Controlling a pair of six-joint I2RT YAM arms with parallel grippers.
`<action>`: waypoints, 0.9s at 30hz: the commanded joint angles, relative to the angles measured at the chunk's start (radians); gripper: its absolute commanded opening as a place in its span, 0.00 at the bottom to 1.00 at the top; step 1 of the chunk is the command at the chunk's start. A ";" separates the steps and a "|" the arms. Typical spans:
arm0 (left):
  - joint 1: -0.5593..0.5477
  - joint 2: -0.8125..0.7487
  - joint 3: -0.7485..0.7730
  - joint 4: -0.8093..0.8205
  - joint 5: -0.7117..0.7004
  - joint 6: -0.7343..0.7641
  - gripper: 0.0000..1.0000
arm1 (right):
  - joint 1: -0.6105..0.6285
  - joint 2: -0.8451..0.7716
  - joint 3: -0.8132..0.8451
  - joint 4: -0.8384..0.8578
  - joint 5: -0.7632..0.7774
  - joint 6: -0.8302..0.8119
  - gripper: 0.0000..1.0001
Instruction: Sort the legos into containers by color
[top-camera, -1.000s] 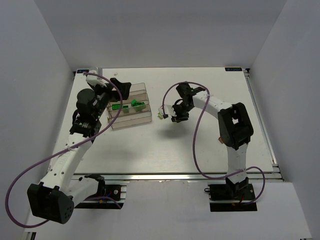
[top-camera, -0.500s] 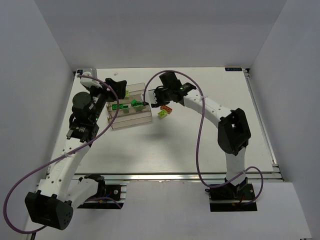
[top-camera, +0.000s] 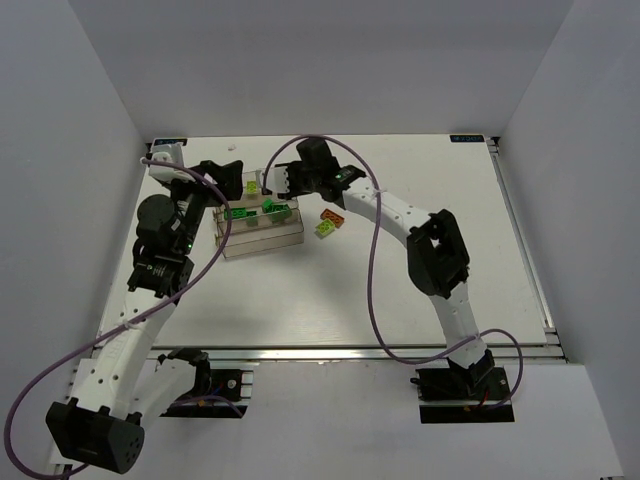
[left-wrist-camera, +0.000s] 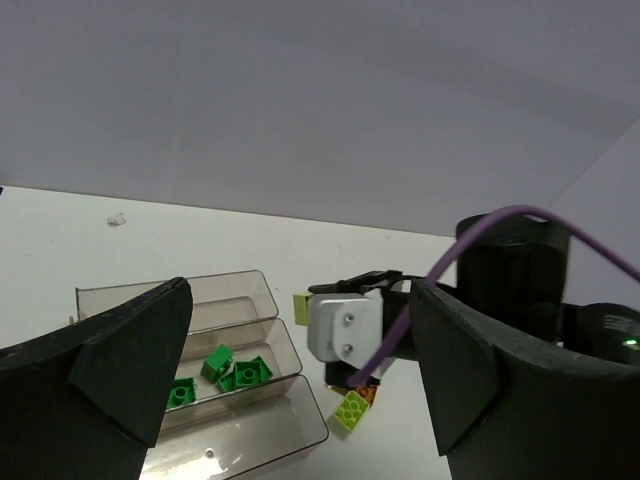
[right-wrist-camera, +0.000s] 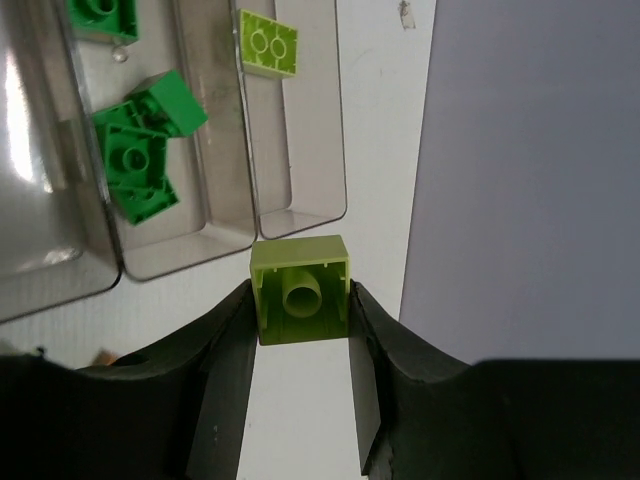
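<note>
Clear containers (top-camera: 262, 241) sit near table's far-left corner, long axes left-right. Middle bin holds dark green legos (right-wrist-camera: 140, 140), far bin one lime brick (right-wrist-camera: 268, 42). Right gripper (right-wrist-camera: 300, 300) pinches lime lego (right-wrist-camera: 300, 288) at far bin's right end, hollow underside toward wrist. Left gripper (left-wrist-camera: 300, 340) spread wide, empty.

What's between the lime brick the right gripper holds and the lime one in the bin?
Only bare floor and end wall of that bin, in the right wrist view, separate the held lime brick from the binned lime brick.
</note>
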 joint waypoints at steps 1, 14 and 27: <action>-0.002 -0.031 -0.013 0.025 -0.044 0.018 0.98 | 0.011 0.061 0.099 0.103 0.033 0.047 0.17; -0.002 -0.038 -0.019 0.036 -0.042 0.030 0.98 | 0.012 0.264 0.237 0.346 0.053 0.048 0.16; -0.002 -0.045 -0.017 0.035 -0.041 0.042 0.98 | 0.012 0.366 0.298 0.404 0.045 0.044 0.48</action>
